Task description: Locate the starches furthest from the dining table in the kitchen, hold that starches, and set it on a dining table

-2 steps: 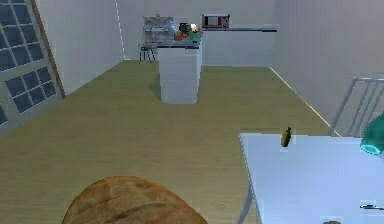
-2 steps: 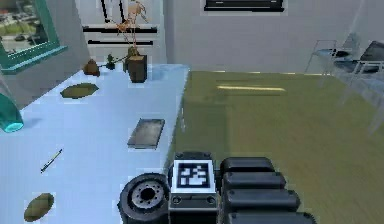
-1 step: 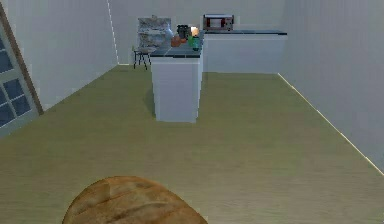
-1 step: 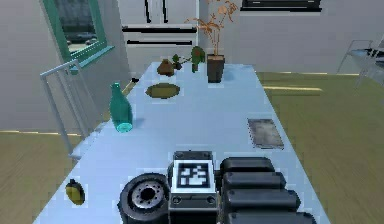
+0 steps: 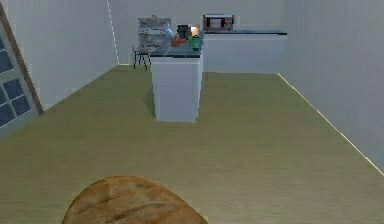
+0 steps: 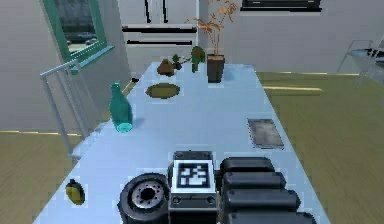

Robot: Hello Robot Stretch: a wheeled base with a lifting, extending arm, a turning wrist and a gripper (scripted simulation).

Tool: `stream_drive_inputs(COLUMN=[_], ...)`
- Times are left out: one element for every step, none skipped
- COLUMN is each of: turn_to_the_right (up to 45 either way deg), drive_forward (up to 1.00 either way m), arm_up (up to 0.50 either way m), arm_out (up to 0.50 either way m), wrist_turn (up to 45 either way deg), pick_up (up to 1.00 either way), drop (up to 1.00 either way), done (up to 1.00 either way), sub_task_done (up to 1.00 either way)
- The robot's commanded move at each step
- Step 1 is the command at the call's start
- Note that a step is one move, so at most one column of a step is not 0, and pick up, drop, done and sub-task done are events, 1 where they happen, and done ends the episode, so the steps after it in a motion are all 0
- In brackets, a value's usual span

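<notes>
At the forward view's six o'clock a brown loaf (image 5: pixel 135 203) bulged up from the bottom edge; what carried it could not be told. In the arm side view the arm (image 6: pixel 255 190) lay low at five o'clock over the near end of the pale-blue desk (image 6: pixel 215 115). Its marked white square (image 6: pixel 195 176) sat at six and the dark round body of the jaws at seven. Whether the jaws gripped anything could not be told. Farther out stood a teal bottle (image 6: pixel 120 107) at nine, a grey flat piece (image 6: pixel 265 132) at three, then a potted plant (image 6: pixel 215 55) towards twelve. Ahead, a white island desk (image 5: pixel 178 85) stood at twelve, a microwave (image 5: pixel 218 22) beyond it.
</notes>
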Motion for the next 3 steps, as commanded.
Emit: stream_drive_inputs(turn_to_the_right=[0.0, 0.0, 0.0], drive_forward=[0.00, 0.00, 0.00], arm_up=[0.00, 0.00, 0.00], arm_out=[0.48, 0.00, 0.00], wrist_turn=[0.0, 45.0, 45.0], pick_up=[0.00, 0.00, 0.00], drop=[0.00, 0.00, 0.00], done=[0.00, 0.00, 0.00], sub_task_done=[0.00, 0.00, 0.00])
